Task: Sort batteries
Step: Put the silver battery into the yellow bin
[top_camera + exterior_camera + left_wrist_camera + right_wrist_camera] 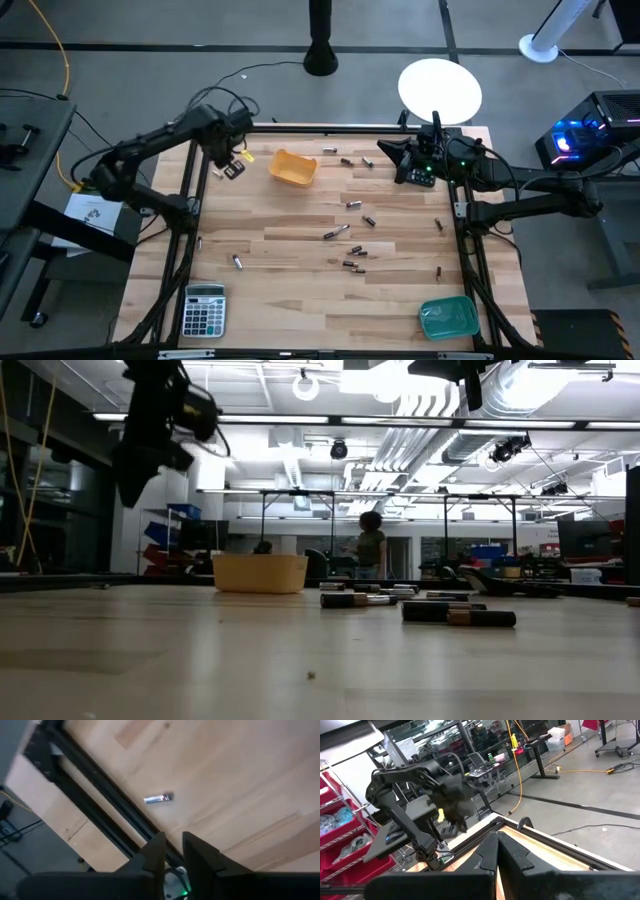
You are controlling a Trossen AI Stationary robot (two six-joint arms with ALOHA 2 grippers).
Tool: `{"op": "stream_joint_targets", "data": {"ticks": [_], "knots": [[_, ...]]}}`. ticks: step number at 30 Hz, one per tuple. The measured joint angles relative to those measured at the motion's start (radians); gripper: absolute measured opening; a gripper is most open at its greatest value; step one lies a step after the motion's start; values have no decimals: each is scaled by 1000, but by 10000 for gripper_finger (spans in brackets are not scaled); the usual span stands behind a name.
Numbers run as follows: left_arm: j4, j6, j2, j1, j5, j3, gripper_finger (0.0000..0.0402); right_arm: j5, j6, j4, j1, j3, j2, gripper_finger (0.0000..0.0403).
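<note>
Several small dark and silvery batteries lie on their sides across the middle of the wooden table [300,300], such as one pair [336,232] and another [352,264]; in the low view they show as a row [455,614]. One battery [237,262] [159,798] lies alone near the left rail. My left gripper [228,165] [173,851] hangs raised over the table's far left corner, open by a narrow gap, holding nothing. My right gripper [388,150] [497,851] waits shut and empty over the far right part.
A yellow tray [292,167] [260,572] stands on the far side, a teal tray [448,317] at the near right corner, and a calculator [204,308] at the near left corner. Dark frame rails [190,220] run along the table's sides. A person [370,546] stands far behind.
</note>
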State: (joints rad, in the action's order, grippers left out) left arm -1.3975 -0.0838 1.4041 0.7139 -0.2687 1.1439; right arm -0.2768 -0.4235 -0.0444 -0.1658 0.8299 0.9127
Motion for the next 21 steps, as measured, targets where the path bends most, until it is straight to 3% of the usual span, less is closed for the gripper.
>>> {"op": "stream_joint_targets", "data": {"ticks": [7,12,16,21], "knots": [[9,93,180,-10,-9,-70,156,0,6,4,0,0,0,0],[43,199,304,-7,-135,-96,207,0,4,15,0,0,0,0],[114,283,384,-7,-216,-100,228,0,3,27,0,0,3,0],[117,342,467,-5,-200,-100,231,0,-22,43,0,0,3,0]]}}
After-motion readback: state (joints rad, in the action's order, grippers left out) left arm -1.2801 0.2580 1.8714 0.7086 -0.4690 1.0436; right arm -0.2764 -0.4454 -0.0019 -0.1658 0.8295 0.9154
